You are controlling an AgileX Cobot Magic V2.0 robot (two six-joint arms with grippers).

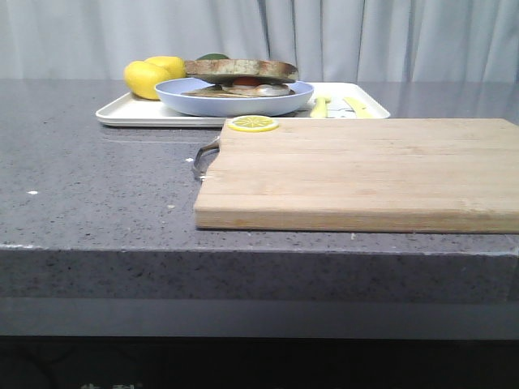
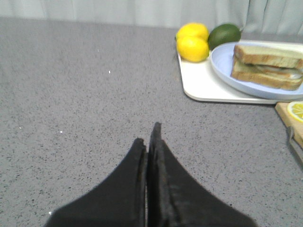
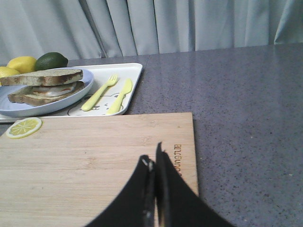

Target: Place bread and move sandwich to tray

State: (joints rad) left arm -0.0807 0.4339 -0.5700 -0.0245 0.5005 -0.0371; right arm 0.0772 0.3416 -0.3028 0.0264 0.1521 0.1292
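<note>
Front view: sandwich (image 1: 241,77) sat assembled on its plate (image 1: 233,97) upon the tray (image 1: 130,113) behind the board (image 1: 365,174). Both pincers, left (image 2: 149,137) and right (image 3: 154,156), were pressed together and empty. Judged complete; next, only retreat.

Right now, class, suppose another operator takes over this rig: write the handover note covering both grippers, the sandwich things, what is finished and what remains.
Left gripper: shut, empty, over bare grey counter.
Right gripper: shut, empty, over the light wooden cutting board.
The brown-crusted toast sandwich, with its top bread slice on, sits on the round pale blue plate, which rests on the shallow white rectangular tray.
Done: bread placed, sandwich on tray.
Left: nothing visible; only a lemon slice lies on the board.
</note>
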